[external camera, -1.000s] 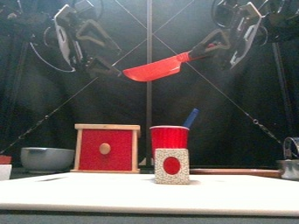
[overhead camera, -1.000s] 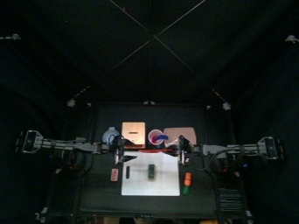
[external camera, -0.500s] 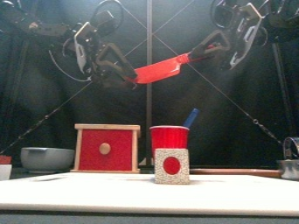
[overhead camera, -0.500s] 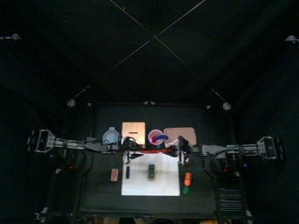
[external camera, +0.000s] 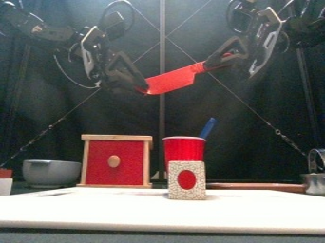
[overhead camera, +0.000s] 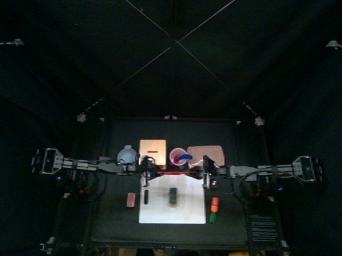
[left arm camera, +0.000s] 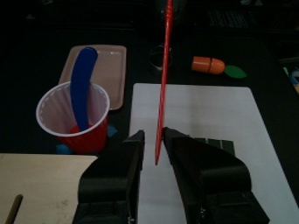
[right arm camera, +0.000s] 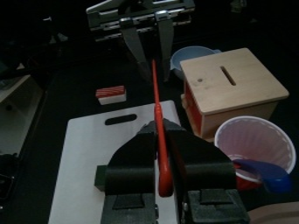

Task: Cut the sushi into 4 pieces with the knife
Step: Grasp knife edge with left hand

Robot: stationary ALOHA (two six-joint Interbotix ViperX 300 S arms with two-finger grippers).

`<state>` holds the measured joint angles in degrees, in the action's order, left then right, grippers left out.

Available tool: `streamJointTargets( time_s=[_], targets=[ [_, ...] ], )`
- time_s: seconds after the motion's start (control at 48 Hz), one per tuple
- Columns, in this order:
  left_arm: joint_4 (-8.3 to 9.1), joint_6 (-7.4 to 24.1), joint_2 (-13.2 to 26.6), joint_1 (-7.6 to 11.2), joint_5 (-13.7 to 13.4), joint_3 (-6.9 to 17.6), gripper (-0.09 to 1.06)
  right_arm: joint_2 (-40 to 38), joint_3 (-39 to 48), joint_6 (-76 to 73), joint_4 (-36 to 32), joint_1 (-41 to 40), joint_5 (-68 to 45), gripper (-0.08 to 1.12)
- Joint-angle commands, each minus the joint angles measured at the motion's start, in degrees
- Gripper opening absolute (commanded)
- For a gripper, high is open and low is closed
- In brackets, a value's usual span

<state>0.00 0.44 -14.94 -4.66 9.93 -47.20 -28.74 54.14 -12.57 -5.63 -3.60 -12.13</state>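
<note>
High over the surface, the left hand (external camera: 137,84) sits astride the tip of the red knife (external camera: 176,76). Its gap is narrow, and its own wrist view shows a sliver of space beside the blade, so it looks to be guiding rather than clamping. The knife slopes up to the right, where the right hand (external camera: 222,56) is closed on the handle. Below, the sushi (external camera: 187,180) lies on the board (left arm camera: 222,109), just near of the cup (external camera: 187,150), with one end facing the front. The step looks like settling the grip before the first cut. The left hand should back straight off the tip without twisting the blade. The right should hold the edge vertical and running left to right, across the roll, then come down well clear of the cup's rim.
</note>
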Motion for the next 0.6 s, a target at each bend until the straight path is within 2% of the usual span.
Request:
streamJointTargets(
  time_s=[0.021, 0.125, 0.333, 0.604],
  targets=[
    [0.09, -0.1, -0.3, -0.26, 0.4, 1.7, 0.67, 0.2, -1.7, -0.1, 0.1, 0.1, -0.5, 0.33],
    [0.09, -0.1, -0.2, -0.26, 0.5, 1.7, 0.67, 0.4, -1.8, -0.1, 0.1, 0.0, -0.5, 0.33],
    [1.14, -0.1, -0.3, -0.09, 1.0, 1.7, 0.65, 0.6, -1.8, -0.2, 0.3, 0.0, -0.5, 0.33],
    [1.93, -0.2, -0.3, -0.09, 1.0, 1.3, 0.43, 1.2, -1.9, -0.4, 3.5, -0.1, 1.8, 0.32]
  ],
)
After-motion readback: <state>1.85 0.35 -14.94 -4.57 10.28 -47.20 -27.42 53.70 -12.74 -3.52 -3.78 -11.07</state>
